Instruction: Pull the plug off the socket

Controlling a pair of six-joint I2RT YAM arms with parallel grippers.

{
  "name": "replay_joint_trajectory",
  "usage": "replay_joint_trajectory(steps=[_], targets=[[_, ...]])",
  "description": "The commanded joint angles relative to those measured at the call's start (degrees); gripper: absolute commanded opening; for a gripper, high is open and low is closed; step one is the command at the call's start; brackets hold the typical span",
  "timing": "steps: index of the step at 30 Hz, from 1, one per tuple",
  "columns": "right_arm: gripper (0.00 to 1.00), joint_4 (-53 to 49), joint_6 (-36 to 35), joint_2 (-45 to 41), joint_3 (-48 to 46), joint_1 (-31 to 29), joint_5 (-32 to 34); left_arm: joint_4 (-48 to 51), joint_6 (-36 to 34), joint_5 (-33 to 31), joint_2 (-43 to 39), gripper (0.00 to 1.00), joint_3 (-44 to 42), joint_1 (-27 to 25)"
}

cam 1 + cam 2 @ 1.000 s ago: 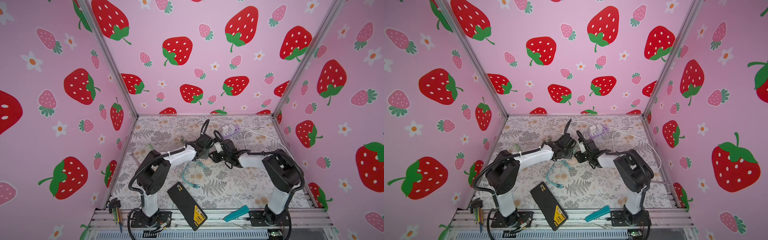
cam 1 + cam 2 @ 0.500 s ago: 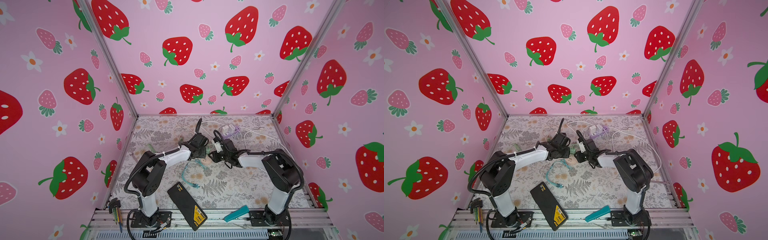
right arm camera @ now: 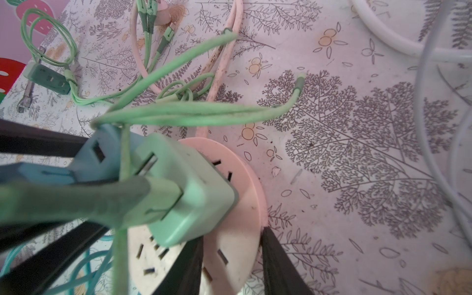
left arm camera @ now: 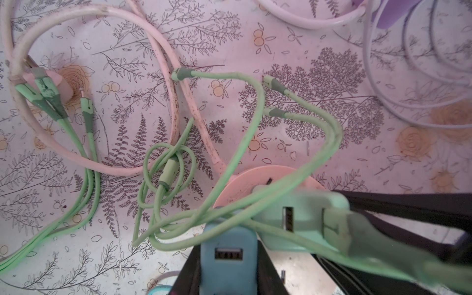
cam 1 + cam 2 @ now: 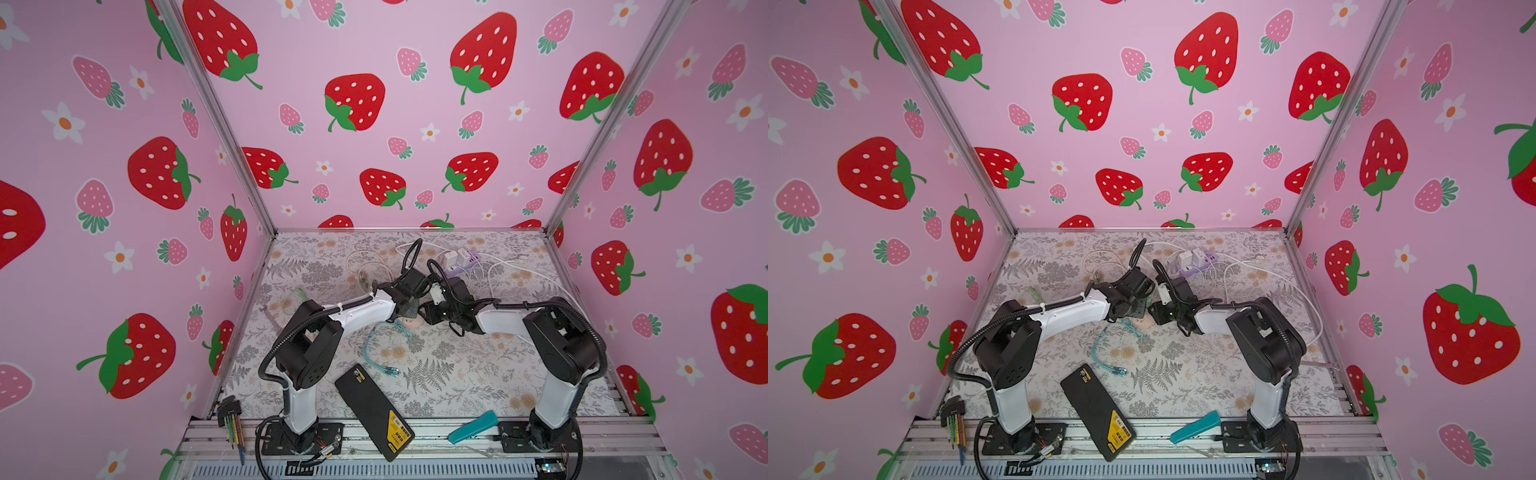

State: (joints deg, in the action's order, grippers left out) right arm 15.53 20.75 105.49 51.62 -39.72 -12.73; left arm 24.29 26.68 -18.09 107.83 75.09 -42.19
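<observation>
Blue plug (image 4: 227, 237) seemingly in left gripper (image 4: 228, 255), clear only from wrist views.

The small blue block-shaped plastic plug (image 4: 228, 237), with one USB slot in its outer face, is clamped in my left pincer (image 4: 228, 255). It stands at the edge of the flat round pale-pink plastic socket (image 3: 245, 194), which lies on the floral surface (image 3: 357, 127) with my right pincer (image 3: 229, 240) pinching its rim. I cannot tell whether the plug's pins are seated.
</observation>
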Motion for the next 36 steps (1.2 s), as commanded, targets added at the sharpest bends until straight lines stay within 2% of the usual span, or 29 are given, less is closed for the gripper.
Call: replay_joint_trajectory(steps=[1, 7, 11, 17, 23, 27, 31, 36], targets=[[0.38, -12.7, -1.5, 5.7, -2.2, 0.3, 3.7, 1.9, 0.3, 1.4, -2.2, 0.07, -0.4, 1.1], [0.36, -13.4, -1.9, 6.3, -1.7, 0.3, 3.9, -4.9, 2.9, 10.5, -5.8, 0.07, -5.7, 5.0], [0.37, -13.5, -1.8, 6.5, -1.6, 0.3, 3.9, -4.4, 2.5, 9.9, -6.4, 0.07, -5.4, 5.0], [0.37, -13.8, -1.9, 7.3, -1.2, 0.3, 3.7, -2.2, 1.7, 6.6, -4.8, 0.07, -4.0, 4.1], [0.37, -14.2, -2.0, 8.0, -0.7, 0.3, 3.4, 5.0, -1.4, -4.0, -2.0, 0.07, 1.4, 0.6], [0.37, -14.2, -2.0, 8.4, -0.6, 0.3, 3.2, 7.1, -2.2, -6.8, -1.0, 0.07, 3.4, -0.5], [0.37, -14.3, -2.1, 8.6, -0.5, 0.3, 3.2, 5.9, -1.9, -4.9, -1.3, 0.07, 2.9, -0.4], [0.37, -14.5, -2.2, 8.6, -0.4, 0.3, 3.2, 1.2, 0.2, 3.7, -3.2, 0.07, 0.4, 1.6]])
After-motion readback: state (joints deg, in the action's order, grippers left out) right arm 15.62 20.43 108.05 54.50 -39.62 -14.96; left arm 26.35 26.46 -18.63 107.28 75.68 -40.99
